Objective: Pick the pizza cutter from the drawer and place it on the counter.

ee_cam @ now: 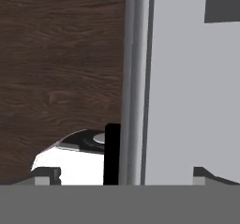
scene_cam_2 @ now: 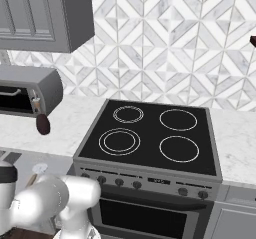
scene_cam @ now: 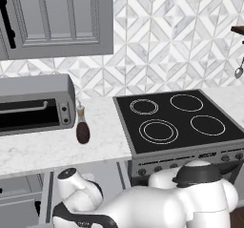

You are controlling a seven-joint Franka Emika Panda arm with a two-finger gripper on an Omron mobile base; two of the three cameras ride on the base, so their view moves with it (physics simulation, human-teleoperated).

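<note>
on my screens, item by item: the counter (scene_cam: 47, 148) is a white marble-look slab running left and right of a black glass stovetop (scene_cam: 178, 119) with four white rings. at the far left of the counter stands a grey toaster oven (scene_cam: 33, 105), and just beside its right end a dark brown round-bodied bottle (scene_cam: 82, 127) with a tan top stands upright. above the oven hangs a grey panelled wall cabinet (scene_cam: 57, 19); behind everything is a wall of grey-and-white diamond tiles (scene_cam: 167, 41). in the right base view i see the drawer (scene_cam_2: 20, 165) pulled open below the counter's near edge, left of the stove's knob panel (scene_cam_2: 150, 180), and inside it lies the pizza cutter (scene_cam_2: 36, 172), its pale round wheel toward the far side and its tan handle pointing near-left, partly hidden by my arm. in the hand view the gripper (ee_cam: 124, 176) has its two grey tips far apart at the bottom corners, jaws spread wide with nothing between them; ahead of it i see dark wood-grain floor (ee_cam: 61, 54), a grey panelled front (ee_cam: 187, 87) and a small black handle (ee_cam: 111, 153).
</note>
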